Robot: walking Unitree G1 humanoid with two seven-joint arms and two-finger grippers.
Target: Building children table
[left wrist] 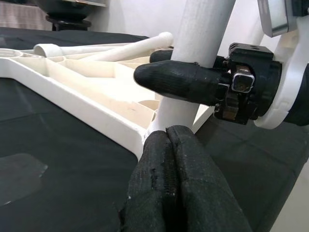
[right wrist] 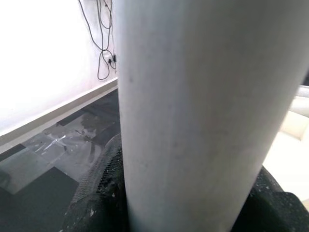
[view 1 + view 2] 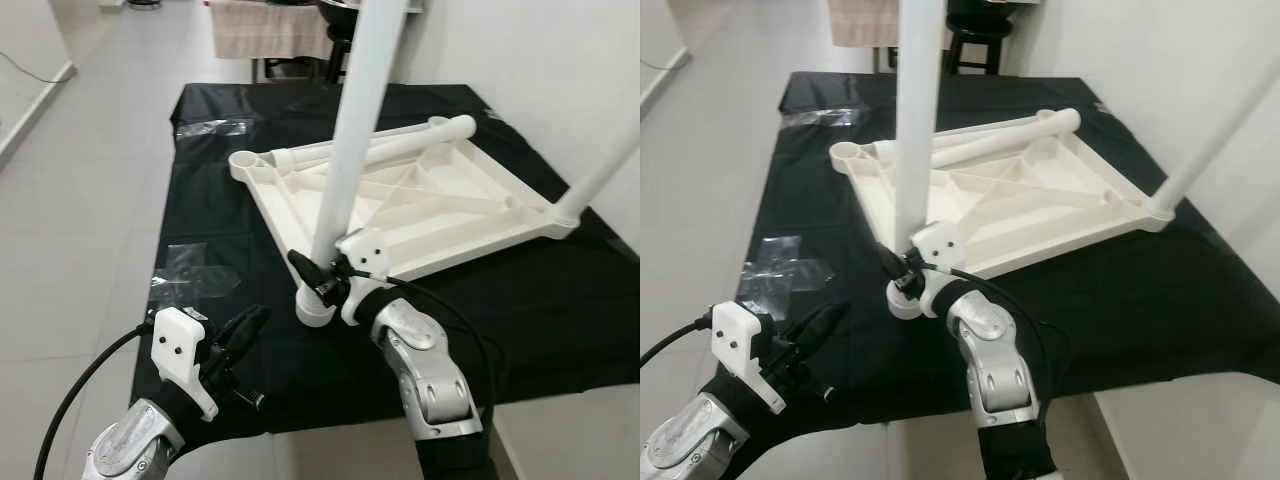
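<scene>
The white child's table top [image 3: 420, 215] lies upside down on a black cloth [image 3: 560, 320]. One white leg [image 3: 350, 130] stands upright in its near corner socket, and my right gripper [image 3: 322, 278] is shut around the leg low down. In the right wrist view the leg [image 2: 203, 106] stands close between the black fingers [image 2: 96, 193]. A second leg [image 3: 600, 175] rises from the right corner. A loose leg [image 3: 400, 140] lies across the far side of the top. My left gripper [image 3: 255, 318] hovers over the cloth left of the socket, shut on nothing, its fingers [image 1: 193, 188] pressed together.
Crumpled clear plastic wrap [image 3: 190, 275] lies on the cloth at the left, more plastic [image 3: 212, 127] at the far left corner. A white wall [image 3: 540, 50] runs along the right side. A dark stool [image 3: 980, 30] stands beyond the far end. The cloth's front edge [image 3: 330, 425] is near my arms.
</scene>
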